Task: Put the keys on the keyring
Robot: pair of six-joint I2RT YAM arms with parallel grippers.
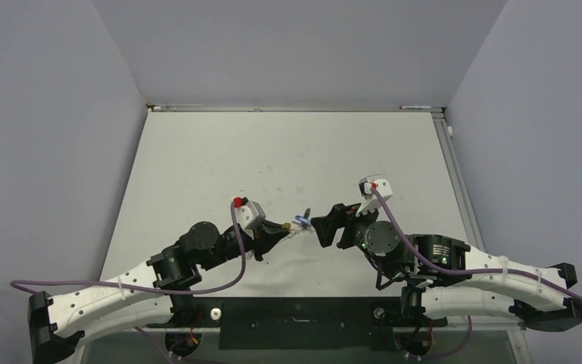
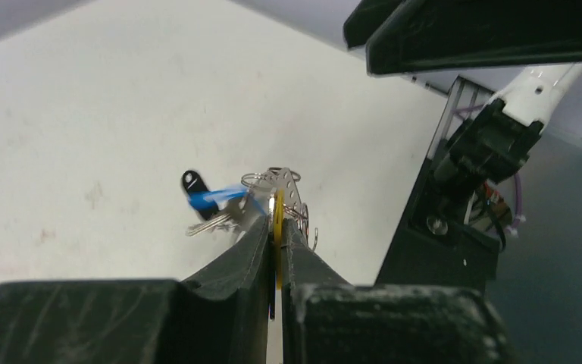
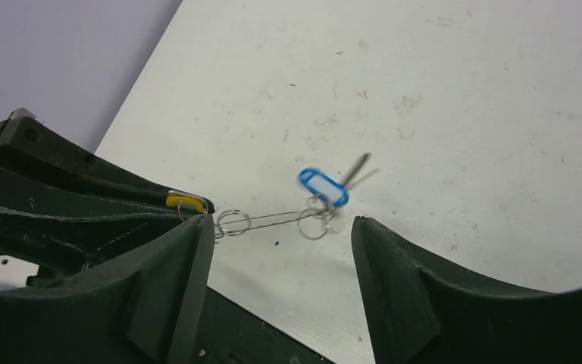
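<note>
My left gripper [image 2: 276, 221] is shut on a yellow-headed key [image 2: 278, 235], pinched edge-on between its jaws above the table. From that key the thin wire keyring [image 3: 273, 218] stretches toward my right gripper [image 3: 282, 224], with small split rings on it. A blue tag [image 3: 322, 186], a black tag [image 2: 191, 182] and a metal key [image 2: 212, 224] dangle at its far end, blurred. The right gripper is open, its fingers either side of the hanging bunch and touching nothing. From above, the left gripper [image 1: 277, 228] and right gripper [image 1: 319, 223] face each other, the blue tag [image 1: 301, 221] between them.
The white table [image 1: 273, 152] runs back to grey walls, with a metal rail [image 1: 455, 174] along its right edge. The black base plate [image 1: 295, 315] lies at the near edge, right below the keys. The right arm's body [image 2: 477, 174] looms close behind the keyring.
</note>
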